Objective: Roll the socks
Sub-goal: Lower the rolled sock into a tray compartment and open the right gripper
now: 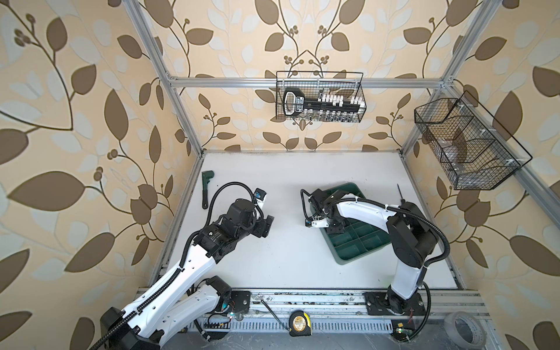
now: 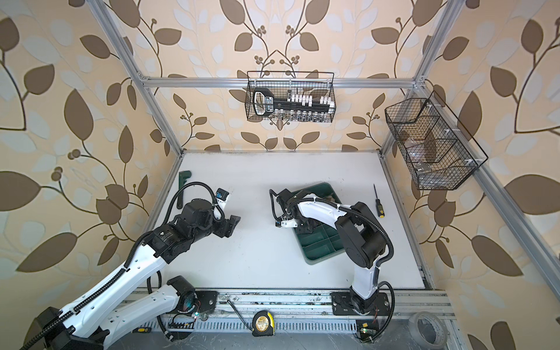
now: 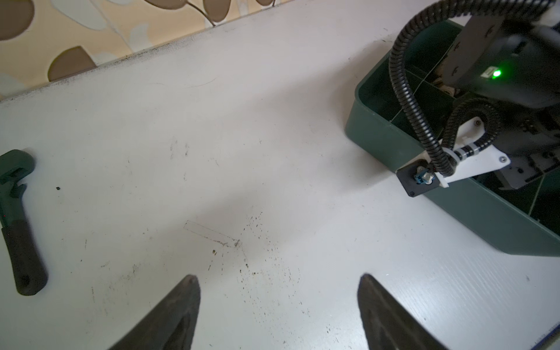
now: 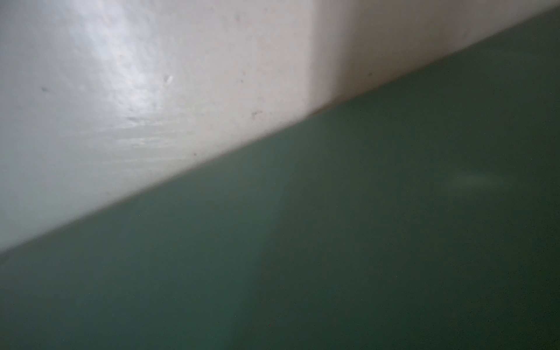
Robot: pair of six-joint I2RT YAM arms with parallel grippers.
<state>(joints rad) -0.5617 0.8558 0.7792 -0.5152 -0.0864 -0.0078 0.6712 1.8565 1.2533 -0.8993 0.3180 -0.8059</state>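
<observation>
1. Socks (image 3: 443,86): a tan-brown fabric scrap shows in the green plastic divided tray (image 3: 388,133), beneath my right claw (image 1: 335,228), whose opening I cannot tell.
2. Left claw (image 3: 278,276) gapes wide, empty, over the white surface (image 3: 242,121).
3. Lifting blind may snag fabric on the tray.

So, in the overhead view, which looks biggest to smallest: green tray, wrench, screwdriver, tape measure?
In a top view:
1. green tray, clearly largest
2. wrench and screwdriver, about equally long, so unranked
3. tape measure, shortest, though perhaps nearer the camera
</observation>
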